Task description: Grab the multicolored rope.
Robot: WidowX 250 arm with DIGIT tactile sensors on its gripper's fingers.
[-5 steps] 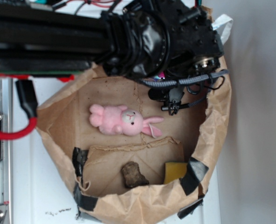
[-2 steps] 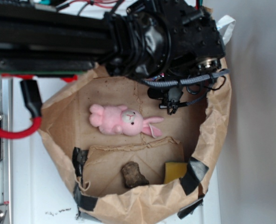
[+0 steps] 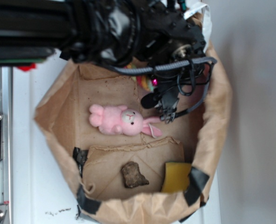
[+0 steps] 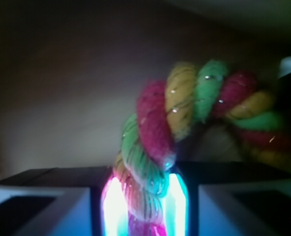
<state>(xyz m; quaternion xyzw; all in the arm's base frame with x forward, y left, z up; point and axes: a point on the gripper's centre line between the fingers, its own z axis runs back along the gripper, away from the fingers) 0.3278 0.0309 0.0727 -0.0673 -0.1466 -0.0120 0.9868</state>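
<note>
Gripping the multicolored rope [image 4: 153,162], the end effector [image 4: 144,206] had both glowing fingers [image 4: 182,206] pressed against the strand between them, with no gap visible on either side. In the wrist view the rope was thick and fuzzy, twisted from red-pink, yellow and light green strands. It rose from the fingers, then curved over to the right in an arch. Fine glinting threads ran through the twist. The far end of the arch was blurred and dim.

From the exterior view, only a short piece of the rope [image 3: 142,81] was visible, at the back of the brown paper bag [image 3: 212,116] beneath the black arm [image 3: 128,28]. A grey braided cable [image 3: 184,64] looped across the wrist just above it. The pink bunny [image 3: 121,120] lay on the bag floor, apart from the rope. A brown lump [image 3: 134,175] and a yellow block [image 3: 175,177] sat near the front wall of the bag.
</note>
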